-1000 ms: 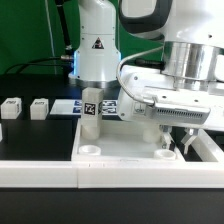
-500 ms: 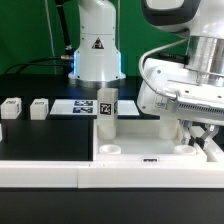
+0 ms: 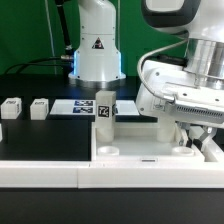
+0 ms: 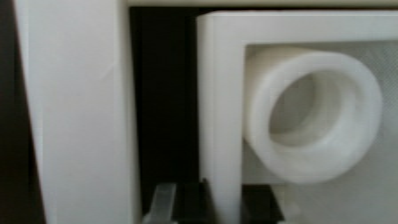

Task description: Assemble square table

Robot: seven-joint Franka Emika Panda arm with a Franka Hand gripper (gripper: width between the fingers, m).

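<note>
The square table's white slab point(image 3: 140, 150) lies at the front of the exterior view's right, with round corner sockets point(image 3: 109, 148) facing up. One tagged white leg point(image 3: 104, 112) stands upright at its far left corner. My gripper point(image 3: 193, 145) reaches down at the slab's right end. In the wrist view the slab's raised rim point(image 4: 221, 100) runs between my fingers point(image 4: 171, 205), next to a round socket point(image 4: 320, 110). Both fingers' dark pads press against the rim, and my gripper point(image 4: 217, 206) is closed on it.
Two loose tagged legs point(image 3: 10, 107) point(image 3: 39, 107) sit at the exterior view's left on the black table. The marker board point(image 3: 72, 107) lies behind the slab by the robot base point(image 3: 95, 60). A long white rail point(image 3: 40, 170) point(image 4: 71, 110) runs along the front, beside the slab.
The slab with its standing leg slid toward the exterior view's right together with my gripper, then settled. My jaws have stayed closed on the rim.
</note>
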